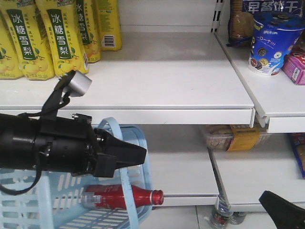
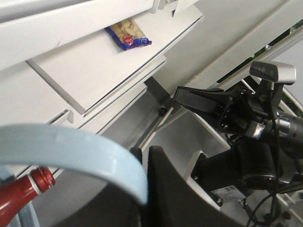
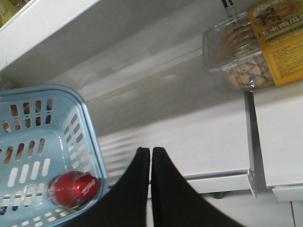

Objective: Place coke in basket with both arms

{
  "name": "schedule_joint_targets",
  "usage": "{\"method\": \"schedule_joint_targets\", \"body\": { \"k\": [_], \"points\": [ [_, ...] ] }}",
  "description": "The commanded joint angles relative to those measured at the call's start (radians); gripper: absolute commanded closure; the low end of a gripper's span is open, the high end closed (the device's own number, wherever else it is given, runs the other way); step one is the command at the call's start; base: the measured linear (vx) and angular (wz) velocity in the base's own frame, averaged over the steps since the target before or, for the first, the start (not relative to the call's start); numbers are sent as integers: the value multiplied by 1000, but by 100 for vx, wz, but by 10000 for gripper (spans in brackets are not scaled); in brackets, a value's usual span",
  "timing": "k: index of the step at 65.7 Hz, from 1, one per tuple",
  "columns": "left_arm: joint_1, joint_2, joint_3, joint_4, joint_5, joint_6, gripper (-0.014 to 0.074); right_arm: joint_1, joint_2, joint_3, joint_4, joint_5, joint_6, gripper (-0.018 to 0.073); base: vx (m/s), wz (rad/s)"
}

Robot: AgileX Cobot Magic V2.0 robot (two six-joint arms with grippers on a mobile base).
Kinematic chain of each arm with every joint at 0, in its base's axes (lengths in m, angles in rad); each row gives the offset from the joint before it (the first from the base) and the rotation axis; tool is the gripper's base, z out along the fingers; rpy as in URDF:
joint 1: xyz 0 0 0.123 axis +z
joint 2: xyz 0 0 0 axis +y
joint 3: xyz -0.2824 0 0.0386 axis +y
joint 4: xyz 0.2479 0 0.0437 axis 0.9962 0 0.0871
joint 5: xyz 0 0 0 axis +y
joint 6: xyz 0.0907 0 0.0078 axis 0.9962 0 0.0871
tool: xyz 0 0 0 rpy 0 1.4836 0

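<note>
The red coke [image 1: 125,196] lies on its side inside the pale blue basket [image 1: 28,200], its cap sticking out past the right rim. It also shows in the left wrist view [image 2: 21,196] and end-on in the right wrist view [image 3: 73,189]. My left gripper [image 1: 140,155] reaches in from the left above the basket. In its wrist view it [image 2: 146,152] is shut on the basket's swing handle [image 2: 71,151]. My right gripper [image 3: 150,152] is shut and empty, far to the right of the basket rim [image 3: 90,127], over the lower shelf. Only its tip [image 1: 269,198] shows at the bottom right.
Yellow pear-drink bottles [image 1: 43,38] stand on the upper shelf [image 1: 190,112] at the left. A blue snack cup [image 1: 271,43] stands at the right. A clear snack box [image 1: 233,136] [image 3: 246,52] sits on the lower shelf. Small bottles [image 1: 224,217] stand under it.
</note>
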Motion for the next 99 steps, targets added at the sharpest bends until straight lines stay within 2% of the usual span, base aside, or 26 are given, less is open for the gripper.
{"method": "schedule_joint_targets", "body": {
  "k": [1, 7, 16, 23, 32, 45, 49, 61, 68, 72, 75, 82, 86, 99],
  "points": [
    [-3, -83, -21, 35, -92, -18, 602, -3, 5, -27, -5, -28, -6, 564, 0, 0],
    [-3, -138, 44, 106, -149, -86, 602, -3, 5, -27, -5, -28, -6, 564, 0, 0],
    [-3, -237, 183, 160, -310, -177, 602, -3, 5, -27, -5, -28, -6, 564, 0, 0],
    [-3, -312, 302, 215, -416, -182, 602, -3, 5, -27, -5, -28, -6, 564, 0, 0],
    [-3, -439, 436, 346, -511, -207, 602, -3, 5, -27, -5, -28, -6, 564, 0, 0],
    [-3, -630, 604, 581, -605, -377, 602, -3, 5, -27, -5, -28, -6, 564, 0, 0],
    [-3, -689, 654, 632, -644, -437, 602, -3, 5, -27, -5, -28, -6, 564, 0, 0],
    [-3, -857, 825, 704, -761, -599, 602, -3, 5, -27, -5, -28, -6, 563, 0, 0],
    [-3, -952, 920, 739, -799, -658, 602, -3, 5, -27, -5, -27, -6, 562, 0, 0],
    [-2, -1007, 952, 748, -799, -677, 602, -3, 5, -27, -5, -27, -6, 561, 0, 0],
    [2, -1038, 944, 792, -741, -669, 602, -3, 5, -27, -5, -27, -6, 561, 0, 0],
    [26, -1103, 947, 892, -739, -670, 602, -3, 5, -27, -5, -28, -6, 561, 0, 0],
    [57, -1136, 948, 949, -733, -670, 602, -3, 5, -27, -5, -28, -6, 561, 0, 0],
    [171, -1229, 948, 1058, -739, -669, 602, -3, 5, -27, -5, -28, -6, 561, 0, 0]
  ]
}}
